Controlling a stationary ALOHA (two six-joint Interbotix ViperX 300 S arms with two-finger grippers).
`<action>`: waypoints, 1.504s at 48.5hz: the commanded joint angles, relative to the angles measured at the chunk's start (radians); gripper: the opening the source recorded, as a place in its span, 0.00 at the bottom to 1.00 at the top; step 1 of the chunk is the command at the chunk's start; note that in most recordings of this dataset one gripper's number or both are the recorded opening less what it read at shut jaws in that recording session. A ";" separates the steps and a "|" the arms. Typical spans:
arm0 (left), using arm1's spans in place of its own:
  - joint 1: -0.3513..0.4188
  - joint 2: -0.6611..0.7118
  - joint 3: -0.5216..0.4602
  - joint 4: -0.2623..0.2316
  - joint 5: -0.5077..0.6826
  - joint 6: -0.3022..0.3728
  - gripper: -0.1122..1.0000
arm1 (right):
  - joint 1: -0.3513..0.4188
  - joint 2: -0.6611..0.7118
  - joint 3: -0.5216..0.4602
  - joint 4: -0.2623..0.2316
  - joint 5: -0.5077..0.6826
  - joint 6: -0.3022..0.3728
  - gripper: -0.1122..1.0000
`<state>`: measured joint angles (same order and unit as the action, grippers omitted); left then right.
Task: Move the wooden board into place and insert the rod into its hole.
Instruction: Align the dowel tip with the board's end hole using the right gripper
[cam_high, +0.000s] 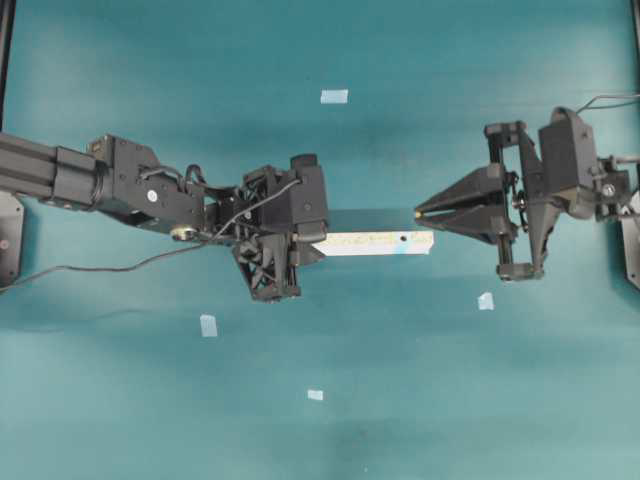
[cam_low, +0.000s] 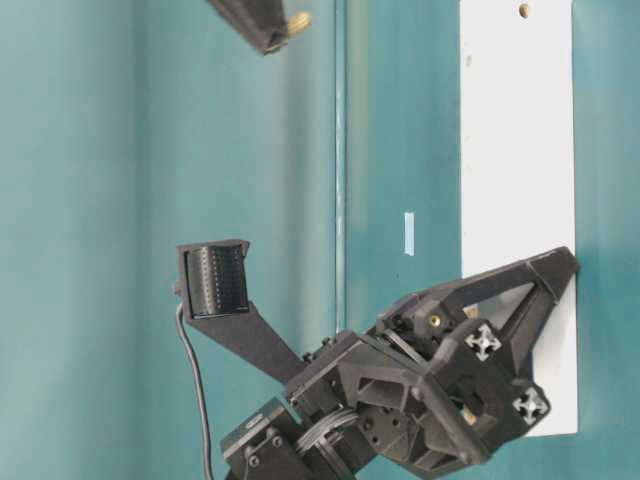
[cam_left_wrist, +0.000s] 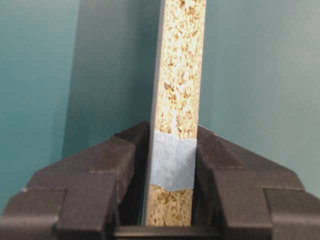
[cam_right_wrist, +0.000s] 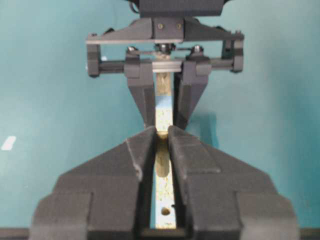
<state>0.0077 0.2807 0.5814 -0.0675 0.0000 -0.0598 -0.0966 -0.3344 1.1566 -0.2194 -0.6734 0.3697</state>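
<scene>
Bench (cam_high: 420, 420) surface is plain teal, with small pale-blue tape squares (cam_high: 334, 97) scattered on it. Left gripper (cam_high: 318, 245) is clamped on one end of the wooden board (cam_high: 375, 243), which stands on its long edge near the middle of the bench, well clear of every bench edge; the left wrist view shows the fingers (cam_left_wrist: 125, 150) pressed to both faces across a blue tape band. Right gripper (cam_high: 420, 212) is closed on the rod (cam_high: 418, 213), whose cream tip shows between the jaw ends, just beside the board's free end. The hole (cam_high: 402, 239) sits near that free end.

Judged step: board placed and steadied; insertion not yet begun. Next move calls for lining the rod's axis up with the hole and pressing it in while the left grip keeps the board from tipping.

No brands, labels or legible writing seen.
</scene>
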 joint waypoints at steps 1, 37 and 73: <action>-0.009 0.000 -0.015 0.002 -0.006 -0.005 0.32 | -0.017 0.015 0.017 0.005 -0.078 -0.003 0.18; -0.009 0.011 -0.023 0.002 -0.008 -0.009 0.32 | -0.037 0.368 0.032 0.029 -0.494 -0.064 0.18; -0.009 0.009 -0.023 0.002 -0.008 -0.014 0.32 | -0.037 0.431 0.020 0.037 -0.509 -0.084 0.18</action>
<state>0.0077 0.2915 0.5676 -0.0660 -0.0015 -0.0598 -0.1304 0.1043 1.1873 -0.1810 -1.1735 0.2853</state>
